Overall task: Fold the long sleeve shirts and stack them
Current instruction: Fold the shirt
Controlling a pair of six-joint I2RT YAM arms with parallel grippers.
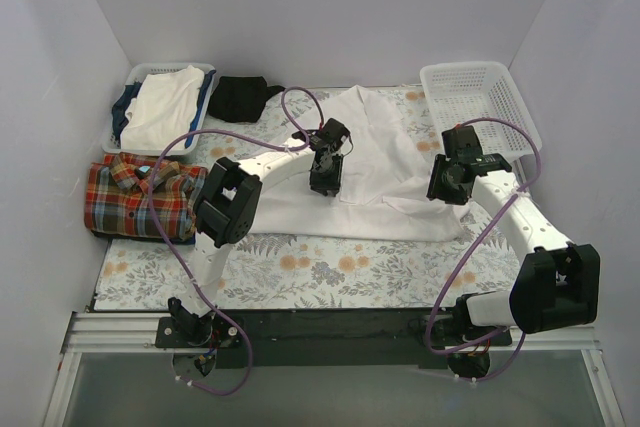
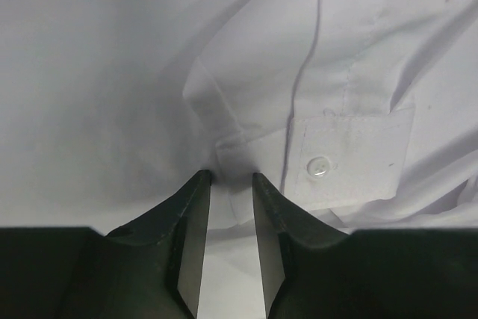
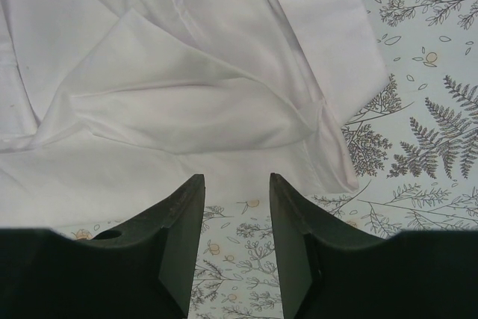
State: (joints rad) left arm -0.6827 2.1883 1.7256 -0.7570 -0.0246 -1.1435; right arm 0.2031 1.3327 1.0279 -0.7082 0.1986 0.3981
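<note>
At the left edge of the flower-patterned desk point(image 1: 330, 272) a plaid shirt point(image 1: 135, 197) is seen folded, with a basket of clothes point(image 1: 172, 66) behind it. In the middle, a white shirt point(image 1: 385, 157) is spread over the desk. The left pincer point(image 2: 230, 178) is held low over it, slightly spread, its tips at a fold just beside a buttoned cuff point(image 2: 347, 158). The right pincer point(image 3: 237, 178) is spread wider, over the shirt's right edge. A white basket point(image 1: 478, 97) is set at the far right.

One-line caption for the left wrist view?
Left jaws parted over the white shirt, just beside its buttoned sleeve cuff.
</note>
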